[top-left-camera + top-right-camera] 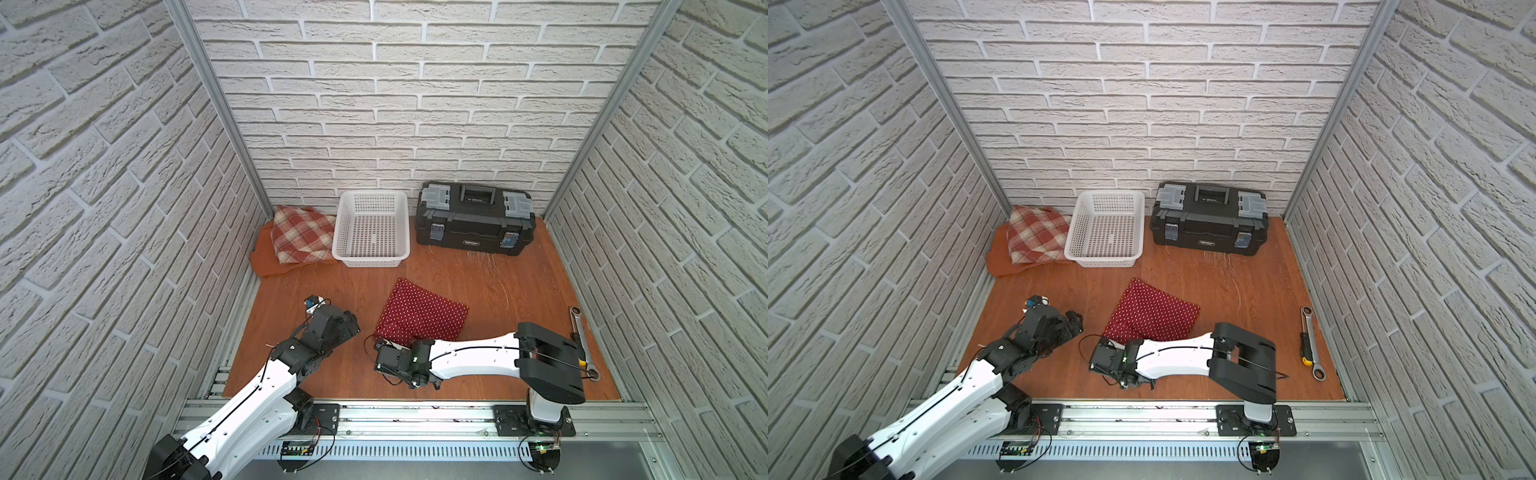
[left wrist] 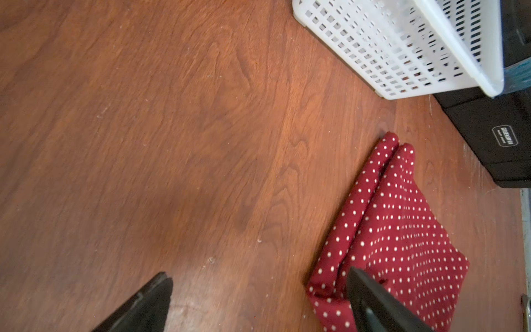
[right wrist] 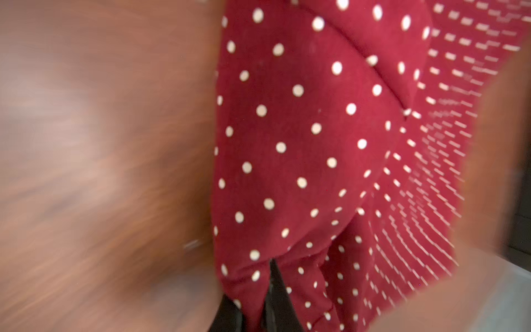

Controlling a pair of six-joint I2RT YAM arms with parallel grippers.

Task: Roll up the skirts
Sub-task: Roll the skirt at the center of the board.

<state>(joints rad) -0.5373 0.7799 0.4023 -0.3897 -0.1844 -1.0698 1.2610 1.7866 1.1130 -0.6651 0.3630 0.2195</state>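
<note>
Pinched tight in the right gripper [image 3: 253,301]: the near corner of the polka-dot skirt [image 1: 422,313], folded flat in front of the white mesh basket [image 1: 370,261], folded edge running toward it. Spread wide and empty, the left gripper [image 2: 258,276] (just beside that corner). Left of the basket, plaid skirt [image 1: 301,237] atop rust-orange skirt [image 1: 266,264], unrolled.

- Both top views: high above near rail [image 1: 415,415], looking down & fwd over whole table [image 1: 511,286] to back wall [image 1: 415,104]; far off, nearly same pic, slight sideways shift.
- Left wrist cam: low, close to table, looks past left gripper [image 2: 258,273] twd basket [image 2: 388,57] & toolbox [image 2: 488,138].
- Right wrist cam: v. close on polka-dot skirt [image 3: 301,129], blurred, cloth fills most of frame.
- Shared: polka-dot skirt in all 4; basket & toolbox in top views + left wrist.
</note>
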